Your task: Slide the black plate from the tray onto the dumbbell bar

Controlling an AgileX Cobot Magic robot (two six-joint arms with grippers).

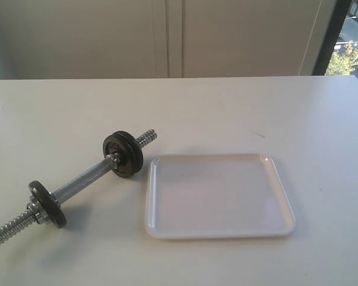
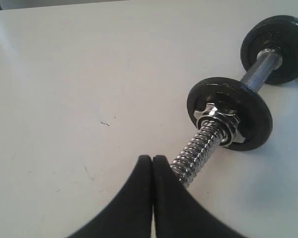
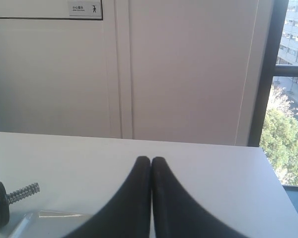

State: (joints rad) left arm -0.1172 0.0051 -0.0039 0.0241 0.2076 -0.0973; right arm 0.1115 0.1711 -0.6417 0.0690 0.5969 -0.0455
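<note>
The white tray (image 1: pixel 218 196) lies flat with nothing in it. Left of it, the chrome dumbbell bar (image 1: pixel 83 180) rests slanted on the table. Two discs sit together on its far end; the outer, darker one looks like the black plate (image 1: pixel 135 159). A single disc (image 1: pixel 46 204) and a nut sit on the near end. Neither gripper shows in the exterior view. My left gripper (image 2: pixel 152 158) is shut and holds nothing, its tips just beside the bar's threaded near end (image 2: pixel 196 156). My right gripper (image 3: pixel 151 159) is shut and holds nothing, high up on the near side of the tray, pointing toward the wall.
The white table (image 1: pixel 274 113) runs back to a pale wall with a window at the right. The right wrist view catches the bar's far threaded end (image 3: pixel 24 191) and a corner of the tray (image 3: pixel 25 220).
</note>
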